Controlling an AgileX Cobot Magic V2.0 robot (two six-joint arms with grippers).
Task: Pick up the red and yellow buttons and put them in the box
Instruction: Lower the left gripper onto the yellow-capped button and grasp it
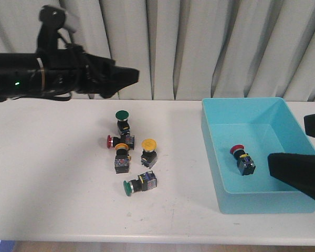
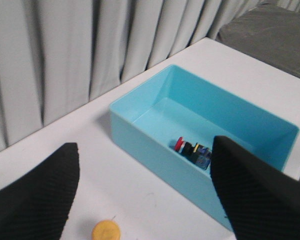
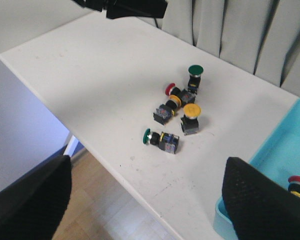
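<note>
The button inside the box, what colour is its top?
Red, clearest in the front view.

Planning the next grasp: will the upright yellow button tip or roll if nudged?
The yellow button stands on its narrow black body with a wider cap on top, so it probably tips easily. Once on its side, the round cap may let it roll a little.
</note>
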